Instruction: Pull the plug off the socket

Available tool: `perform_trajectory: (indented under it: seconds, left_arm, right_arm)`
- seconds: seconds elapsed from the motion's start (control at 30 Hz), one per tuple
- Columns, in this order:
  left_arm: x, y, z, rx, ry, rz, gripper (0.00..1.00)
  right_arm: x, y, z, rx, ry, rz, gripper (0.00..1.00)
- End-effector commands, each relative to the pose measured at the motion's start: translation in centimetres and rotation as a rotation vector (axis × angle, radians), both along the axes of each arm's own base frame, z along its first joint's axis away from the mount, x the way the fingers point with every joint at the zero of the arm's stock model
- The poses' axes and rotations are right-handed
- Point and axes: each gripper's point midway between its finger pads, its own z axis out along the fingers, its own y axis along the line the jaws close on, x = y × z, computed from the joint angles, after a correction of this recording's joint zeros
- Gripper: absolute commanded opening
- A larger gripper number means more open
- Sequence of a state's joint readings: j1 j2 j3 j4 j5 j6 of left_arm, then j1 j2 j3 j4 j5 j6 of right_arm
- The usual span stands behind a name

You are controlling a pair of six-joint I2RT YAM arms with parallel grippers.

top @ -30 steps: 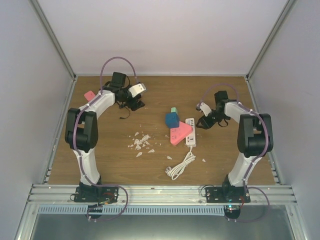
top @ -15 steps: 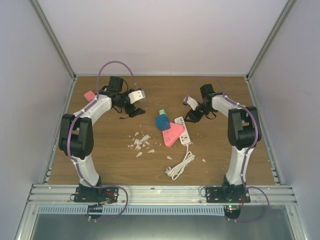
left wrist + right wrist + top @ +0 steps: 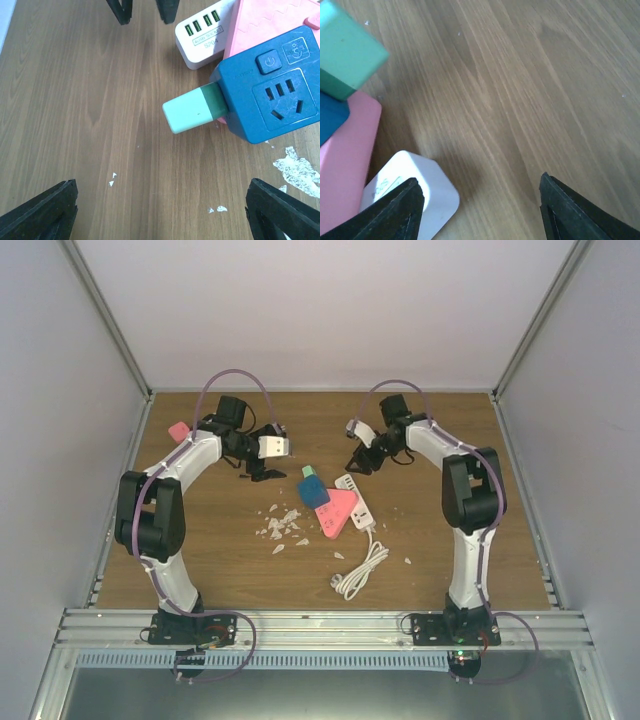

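Approach step. Green plug [image 3: 192, 110] sits in the blue socket [image 3: 272, 97], middle of table [image 3: 200, 570], seemingly fully seated. Both empty: left gripper [image 3: 160, 202] spread wide, right gripper [image 3: 480, 205] spread too. Next: right pins socket, left pinches plug, pulls straight out.

The setting is a robotics laboratory test cell, not a domestic or commercial room. The wooden table top [image 3: 200, 570] serves as the reference. Plain white panels [image 3: 330, 310] enclose it at the back and on both sides, held in aluminium corner posts [image 3: 105, 315]. Along its near edge runs a slotted aluminium rail [image 3: 320, 625], to which the left arm [image 3: 165, 510] and right arm [image 3: 470, 510] are bolted, each carrying exposed purple cabling [image 3: 235, 373]. At the centre of the table top lie test items only: a white power strip [image 3: 358, 505], a pink triangular piece, a blue cube socket [image 3: 315, 493] with a green plug [image 3: 309, 472], and white scraps [image 3: 282, 525].
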State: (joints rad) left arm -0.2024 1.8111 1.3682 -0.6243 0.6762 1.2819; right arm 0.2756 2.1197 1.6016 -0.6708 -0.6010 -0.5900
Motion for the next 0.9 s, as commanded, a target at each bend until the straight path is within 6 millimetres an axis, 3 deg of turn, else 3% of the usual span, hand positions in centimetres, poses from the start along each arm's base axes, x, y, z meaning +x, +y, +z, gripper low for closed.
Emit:
perform_trajectory:
  seconds: [0.0, 0.13, 0.3, 0.43, 0.6, 0.87]
  left_arm:
    - [0.2, -0.5, 1.2, -0.014, -0.051, -0.028, 0.92]
    - [0.8, -0.7, 1.7, -0.038, -0.055, -0.002, 0.92]
    - [1.3, -0.9, 1.7, -0.059, -0.049, 0.010, 0.93]
    - [1.7, -0.9, 1.6, -0.059, -0.049, 0.020, 0.93]
    - [1.7, -1.0, 1.4, -0.068, -0.036, 0.024, 0.93]
    - [1.9, -1.1, 1.8, -0.089, -0.016, 0.049, 0.93]
  right_arm:
    - [-1.0, -0.4, 3.8, 0.025, -0.066, -0.001, 0.71]
    - [-4.2, -1.4, 5.5, 0.037, -0.108, -0.008, 0.92]
    - [-8.4, -2.5, 5.4, 0.028, -0.108, 0.017, 0.99]
    - [-12.1, -3.6, 3.9, -0.008, -0.067, 0.046, 1.00]
    - [-15.3, -3.9, 1.2, -0.086, -0.013, 0.065, 1.00]
    - [-16.3, -4.6, -2.8, -0.222, 0.039, 0.020, 1.00]
